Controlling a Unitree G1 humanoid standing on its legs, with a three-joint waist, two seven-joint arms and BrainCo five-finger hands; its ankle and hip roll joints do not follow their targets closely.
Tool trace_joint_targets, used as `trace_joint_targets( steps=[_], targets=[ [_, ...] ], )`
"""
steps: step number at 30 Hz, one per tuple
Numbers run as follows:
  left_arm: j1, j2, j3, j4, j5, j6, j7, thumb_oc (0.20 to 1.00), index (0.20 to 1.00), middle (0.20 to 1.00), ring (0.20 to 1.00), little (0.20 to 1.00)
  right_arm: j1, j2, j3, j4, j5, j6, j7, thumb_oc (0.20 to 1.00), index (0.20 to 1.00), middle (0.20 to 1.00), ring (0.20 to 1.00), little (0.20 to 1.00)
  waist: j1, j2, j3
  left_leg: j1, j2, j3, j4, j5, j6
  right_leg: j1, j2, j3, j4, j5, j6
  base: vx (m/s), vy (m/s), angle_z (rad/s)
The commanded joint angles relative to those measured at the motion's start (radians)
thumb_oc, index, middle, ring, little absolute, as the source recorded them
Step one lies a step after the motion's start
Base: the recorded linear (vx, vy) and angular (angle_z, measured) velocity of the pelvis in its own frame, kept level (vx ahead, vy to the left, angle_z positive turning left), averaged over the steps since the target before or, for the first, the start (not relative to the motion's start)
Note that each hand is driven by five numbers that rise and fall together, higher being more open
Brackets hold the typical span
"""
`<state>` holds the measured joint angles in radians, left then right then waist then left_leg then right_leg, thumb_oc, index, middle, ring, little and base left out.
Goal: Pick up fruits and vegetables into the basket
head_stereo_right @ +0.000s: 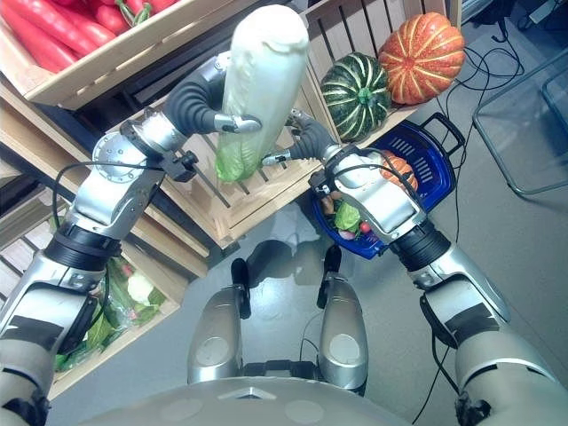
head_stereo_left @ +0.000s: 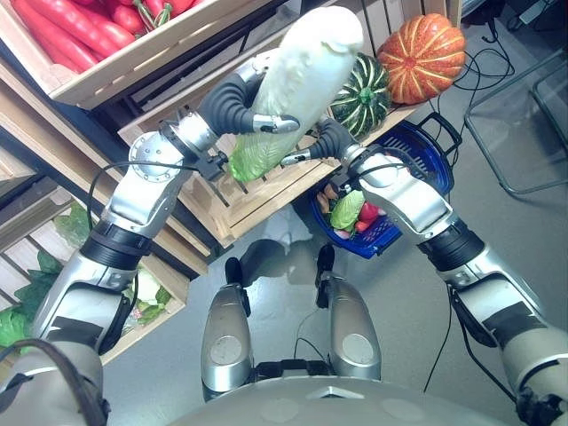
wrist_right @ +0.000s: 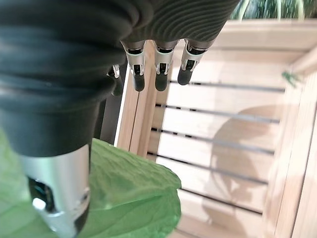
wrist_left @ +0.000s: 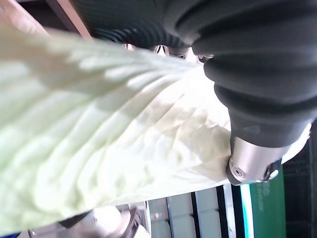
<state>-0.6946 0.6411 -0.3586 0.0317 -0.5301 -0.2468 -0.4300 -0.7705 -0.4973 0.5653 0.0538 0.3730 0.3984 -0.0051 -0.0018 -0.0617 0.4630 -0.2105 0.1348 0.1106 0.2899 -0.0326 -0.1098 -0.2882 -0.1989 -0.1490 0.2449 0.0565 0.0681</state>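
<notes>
In the left eye view, your left hand (head_stereo_left: 238, 105) had its fingers curled round a long pale napa cabbage (head_stereo_left: 302, 75), lifted in front of the wooden crate (head_stereo_left: 257, 191). Your right hand (head_stereo_left: 330, 140) sat by the cabbage's green leafy end, its thumb pointing at the leaves. The blue basket (head_stereo_left: 426, 155) stood on the floor below, with vegetables already in it, beside a green squash (head_stereo_left: 362, 93) and an orange pumpkin (head_stereo_left: 422, 55).

In the right eye view, red peppers (head_stereo_right: 53, 27) lay on the upper shelf.

In the left wrist view, pale ribbed cabbage leaf lay pressed against the hand's cover.

In the right wrist view, your right fingers (wrist_right: 161, 74) hung loosely bent, apart, clear of the green leaf.
</notes>
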Motion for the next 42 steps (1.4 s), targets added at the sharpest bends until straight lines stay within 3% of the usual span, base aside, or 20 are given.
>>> trace_joint_targets(
  steps=[1, 6, 12, 15, 32, 36, 42],
  targets=[
    [0.022, -0.124, -0.107, -0.132, -0.087, -0.109, -0.064, 0.200, 0.200, 0.200, 0.200, 0.200, -0.100, 0.103, 0.018, -0.033, 0.037, -0.071, 0.034, 1.000, 1.000, 1.000, 1.000, 1.000, 0.014, 0.006, -0.096, 0.005, -0.008, 0.020, -0.007, 0.001, 0.036, 0.093, -0.045, 0.011, -0.044, -0.014, 0.027, 0.00, 0.000, 0.00],
    [0.025, -0.092, -0.110, -0.133, -0.047, -0.129, -0.068, 0.200, 0.200, 0.200, 0.200, 0.200, -0.101, 0.064, 0.037, -0.107, 0.045, -0.079, 0.121, 1.000, 1.000, 1.000, 1.000, 1.000, 0.013, 0.007, -0.099, 0.007, -0.007, 0.020, -0.007, 0.001, 0.034, 0.089, -0.046, 0.013, -0.040, -0.014, 0.030, 0.00, 0.002, 0.01],
    [0.050, -0.042, -0.085, -0.135, -0.036, -0.155, -0.033, 0.200, 0.200, 0.200, 0.200, 0.200, -0.077, 0.007, 0.028, -0.161, 0.065, -0.089, 0.128, 1.000, 1.000, 1.000, 1.000, 1.000, 0.008, 0.008, -0.104, 0.016, -0.004, 0.024, -0.015, 0.004, 0.032, 0.092, -0.047, 0.015, -0.045, -0.013, 0.034, 0.00, 0.002, 0.01],
    [0.098, -0.016, -0.026, -0.145, -0.043, -0.192, -0.006, 0.200, 0.200, 0.200, 0.200, 0.200, -0.025, -0.044, -0.019, -0.206, 0.096, -0.100, 0.147, 1.000, 1.000, 1.000, 1.000, 1.000, 0.005, 0.007, -0.110, 0.022, -0.003, 0.025, -0.020, 0.004, 0.028, 0.097, -0.048, 0.015, -0.047, -0.014, 0.037, 0.00, 0.000, 0.00],
    [0.216, -0.016, 0.140, -0.129, -0.139, -0.246, 0.087, 0.200, 0.200, 0.200, 0.200, 0.200, 0.122, -0.110, -0.158, -0.279, 0.305, -0.120, 0.252, 1.000, 1.000, 1.000, 1.000, 1.000, 0.010, -0.028, -0.140, 0.069, 0.007, 0.022, -0.049, 0.008, 0.017, 0.148, -0.039, 0.008, -0.073, -0.016, 0.046, 0.01, -0.012, 0.01],
    [0.236, -0.036, 0.174, -0.131, -0.188, -0.250, 0.106, 0.200, 0.200, 0.200, 0.200, 0.200, 0.146, -0.104, -0.176, -0.286, 0.328, -0.123, 0.241, 1.000, 1.000, 1.000, 1.000, 1.000, 0.014, -0.035, -0.145, 0.079, 0.008, 0.020, -0.056, 0.009, 0.016, 0.160, -0.036, 0.006, -0.079, -0.015, 0.047, 0.03, -0.035, 0.07],
    [0.272, -0.090, 0.207, -0.131, -0.248, -0.242, 0.150, 0.200, 0.200, 0.200, 0.200, 0.200, 0.166, -0.093, -0.215, -0.273, 0.192, -0.155, 0.120, 1.000, 1.000, 1.000, 1.000, 1.000, 0.015, -0.046, -0.149, 0.092, 0.012, 0.015, -0.059, 0.007, 0.015, 0.177, -0.031, 0.005, -0.086, -0.014, 0.049, 0.02, -0.026, 0.02]
  ],
)
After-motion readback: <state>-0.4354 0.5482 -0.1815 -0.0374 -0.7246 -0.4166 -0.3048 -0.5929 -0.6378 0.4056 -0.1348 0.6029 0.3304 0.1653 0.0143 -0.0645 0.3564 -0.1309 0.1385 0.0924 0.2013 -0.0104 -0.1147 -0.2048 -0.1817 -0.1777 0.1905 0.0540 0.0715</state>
